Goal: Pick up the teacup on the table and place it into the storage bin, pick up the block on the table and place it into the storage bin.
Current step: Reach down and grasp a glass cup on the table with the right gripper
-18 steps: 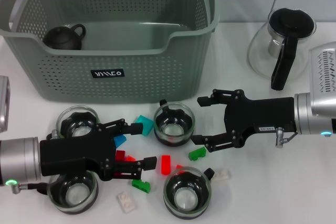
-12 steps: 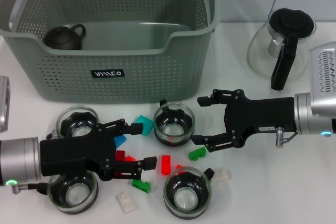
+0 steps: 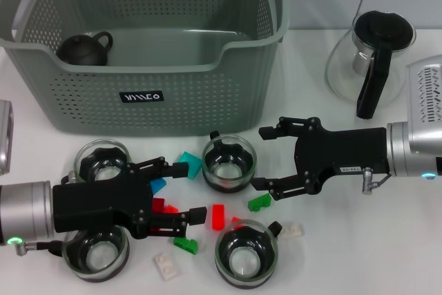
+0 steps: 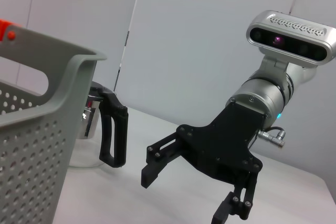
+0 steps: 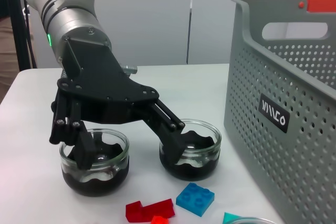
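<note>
The left gripper (image 3: 186,191) is open and hides part of the little red plastic block (image 3: 164,206). The right gripper (image 3: 266,159) is open beside the round glass teacup (image 3: 229,164), which sits upright.

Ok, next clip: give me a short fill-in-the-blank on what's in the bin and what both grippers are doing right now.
1. The storage bin holds one dark ____ in its left corner.
2. The left gripper is open, its fingers on either side of small ____ blocks.
3. The right gripper is open beside a ____ block.
4. The number of glass teacups on the table is ____.

Missing words: teapot; red; green; four
</note>
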Robot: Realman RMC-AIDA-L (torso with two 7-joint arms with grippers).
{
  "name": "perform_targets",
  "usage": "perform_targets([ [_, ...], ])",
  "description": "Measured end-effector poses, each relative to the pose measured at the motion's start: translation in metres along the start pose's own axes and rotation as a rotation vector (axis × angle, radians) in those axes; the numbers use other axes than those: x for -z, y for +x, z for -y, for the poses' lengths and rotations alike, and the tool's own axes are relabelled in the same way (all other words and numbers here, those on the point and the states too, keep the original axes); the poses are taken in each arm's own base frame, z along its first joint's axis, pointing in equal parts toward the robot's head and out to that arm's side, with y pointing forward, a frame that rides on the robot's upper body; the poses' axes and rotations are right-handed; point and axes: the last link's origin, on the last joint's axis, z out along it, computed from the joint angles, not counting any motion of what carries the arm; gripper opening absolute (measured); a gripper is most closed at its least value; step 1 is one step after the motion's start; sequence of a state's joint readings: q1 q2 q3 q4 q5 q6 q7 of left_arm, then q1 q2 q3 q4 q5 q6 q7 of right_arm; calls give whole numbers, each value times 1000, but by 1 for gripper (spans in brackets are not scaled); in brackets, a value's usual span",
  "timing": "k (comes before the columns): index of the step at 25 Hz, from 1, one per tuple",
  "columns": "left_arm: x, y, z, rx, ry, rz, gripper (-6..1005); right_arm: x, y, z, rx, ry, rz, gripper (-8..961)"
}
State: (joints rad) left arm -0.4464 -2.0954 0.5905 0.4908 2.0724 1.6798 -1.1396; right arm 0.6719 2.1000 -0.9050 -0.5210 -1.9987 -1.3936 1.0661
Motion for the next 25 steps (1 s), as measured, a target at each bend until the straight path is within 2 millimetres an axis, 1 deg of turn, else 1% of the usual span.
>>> perform_targets([
  [8, 0, 0, 0, -2, -1, 0, 930, -4, -8, 2, 19, -36, -18, 940],
  [13, 0, 0, 0, -6, -1, 0, 930, -5, -22, 10, 33, -54, -70, 940],
  [16, 1, -1, -1, -2, 1, 0, 929, -1, -30, 10, 39, -73, -74, 940],
  [20, 2, -2, -1, 0, 5, 1, 929, 11, -41, 9, 42, -111, -72, 940],
  [25, 2, -3, 0, -19, 12, 4, 928, 26, -51, 0, 31, -181, -128, 940],
])
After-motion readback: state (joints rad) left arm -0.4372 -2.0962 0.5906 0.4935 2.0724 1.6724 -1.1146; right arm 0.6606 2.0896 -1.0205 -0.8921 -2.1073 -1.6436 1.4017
